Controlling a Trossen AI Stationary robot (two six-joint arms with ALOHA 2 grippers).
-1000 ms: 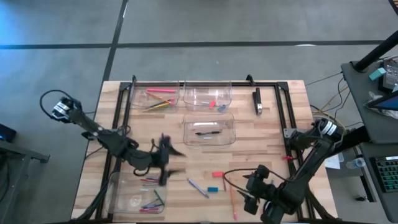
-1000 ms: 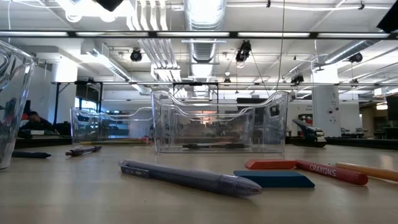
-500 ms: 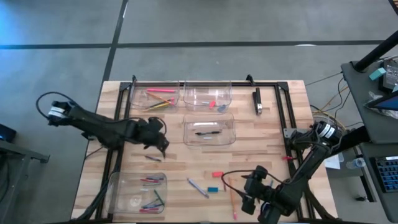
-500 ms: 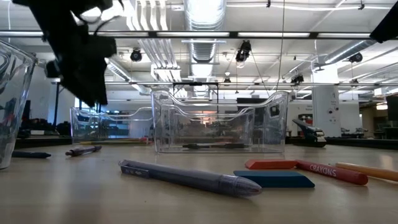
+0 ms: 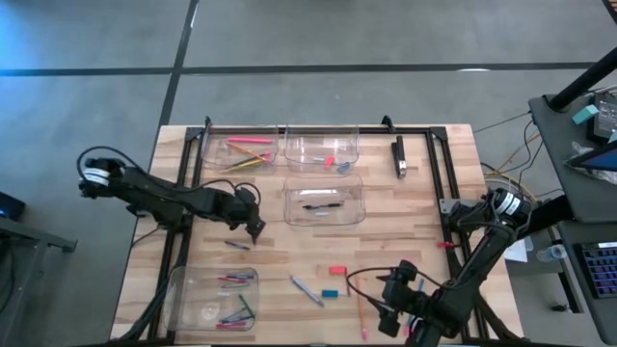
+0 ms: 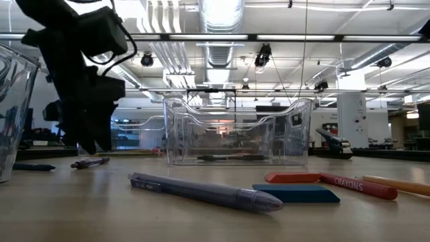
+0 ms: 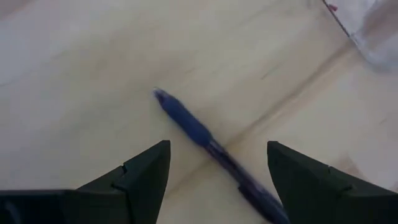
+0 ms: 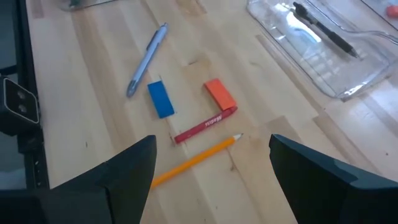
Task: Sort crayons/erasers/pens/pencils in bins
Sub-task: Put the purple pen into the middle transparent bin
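The left gripper (image 5: pixel 255 231) hovers with fingers apart just above a purple pen (image 7: pixel 208 140) lying flat on the bench near its left edge. The right gripper (image 5: pixel 388 318), also spread, waits at the front edge above a pencil (image 8: pixel 196 159), crayon (image 8: pixel 205 126) and two erasers (image 8: pixel 160 99).

I see a black oblong block (image 5: pixel 399 157) with a pale end on the wooden table (image 5: pixel 424 231), upper right, inside the black frame (image 5: pixel 318 127).

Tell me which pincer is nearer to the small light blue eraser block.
Right. The right pincer hangs just beside the small light blue eraser block; the left pincer is farther away, above a purple pen.
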